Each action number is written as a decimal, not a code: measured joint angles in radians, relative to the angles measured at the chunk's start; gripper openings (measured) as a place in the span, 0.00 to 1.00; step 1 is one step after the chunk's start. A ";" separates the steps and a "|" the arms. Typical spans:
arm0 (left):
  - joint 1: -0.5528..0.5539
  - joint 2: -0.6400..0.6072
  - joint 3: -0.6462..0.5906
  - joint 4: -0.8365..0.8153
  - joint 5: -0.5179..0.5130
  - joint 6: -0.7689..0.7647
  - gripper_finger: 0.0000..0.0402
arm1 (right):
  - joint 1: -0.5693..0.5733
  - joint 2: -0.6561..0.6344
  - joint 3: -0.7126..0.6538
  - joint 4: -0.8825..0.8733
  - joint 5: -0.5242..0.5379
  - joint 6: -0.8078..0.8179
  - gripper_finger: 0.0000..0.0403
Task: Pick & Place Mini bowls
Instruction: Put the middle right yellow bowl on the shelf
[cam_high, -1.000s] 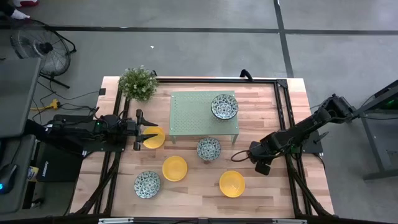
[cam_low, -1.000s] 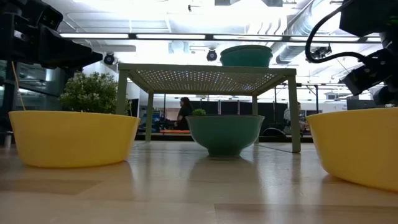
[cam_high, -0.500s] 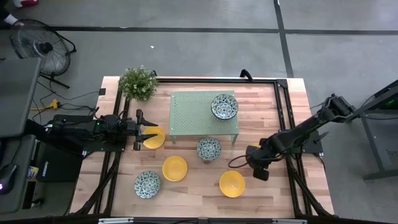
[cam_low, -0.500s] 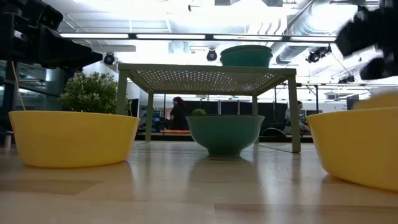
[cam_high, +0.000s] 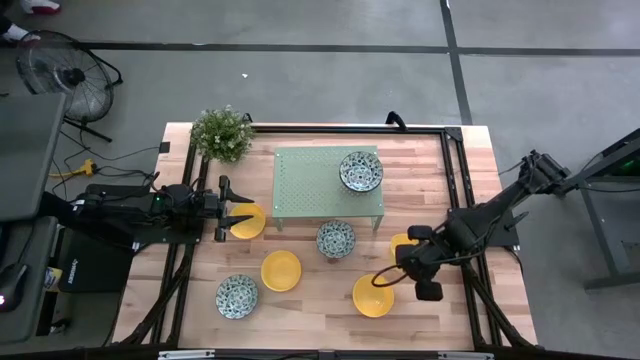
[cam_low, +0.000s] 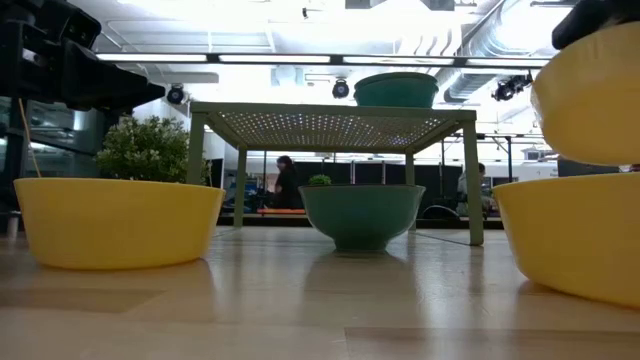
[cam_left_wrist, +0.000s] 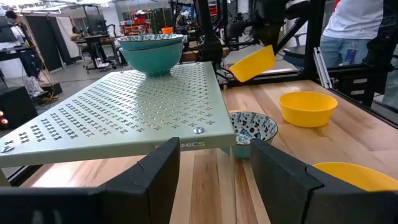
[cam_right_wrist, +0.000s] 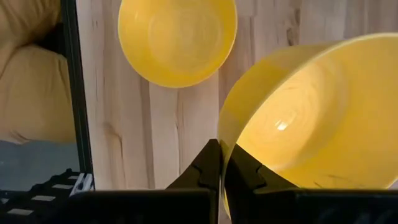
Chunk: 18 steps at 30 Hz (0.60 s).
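Observation:
My right gripper (cam_high: 408, 254) is shut on a plain yellow mini bowl (cam_high: 402, 244), which hangs tilted in the air (cam_low: 590, 95) over the table's right part. Three more yellow bowls rest on the wood (cam_high: 372, 295) (cam_high: 281, 270) (cam_high: 249, 221). Patterned bowls sit on the pale green stand (cam_high: 360, 171), in front of it (cam_high: 336, 239) and near the front edge (cam_high: 237, 296). My left gripper (cam_left_wrist: 214, 180) waits open at the table's left, with the left yellow bowl just ahead of its fingers. My right gripper pinches the yellow bowl's rim (cam_right_wrist: 221, 134), one finger outside the wall and one inside (cam_right_wrist: 244, 167). The fingers come from above, slanting down. The bowl is lifted clear of the table and tilted, with its opening facing partly sideways (cam_left_wrist: 252, 64).
A small leafy plant (cam_high: 222, 133) stands at the far left corner. The stand (cam_high: 310, 185) fills the far middle. A black frame rail (cam_high: 455, 180) runs along the table's right side. People stand in the room beyond the table.
My right gripper has risen and drawn toward the table's near edge, rolling its wrist. The yellow bowl has come up off the table with it and now hangs tilted above the other yellow bowl near the front right.

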 joint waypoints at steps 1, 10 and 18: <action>0.000 0.000 0.000 0.000 0.000 0.000 0.47 | 0.000 0.000 0.003 -0.004 0.004 -0.001 0.00; 0.000 -0.003 -0.001 0.000 0.170 -0.141 0.48 | 0.000 0.000 0.006 -0.028 0.033 -0.011 0.00; 0.000 -0.004 -0.001 0.080 0.123 -0.367 0.47 | -0.001 0.000 0.006 -0.032 0.051 -0.063 0.00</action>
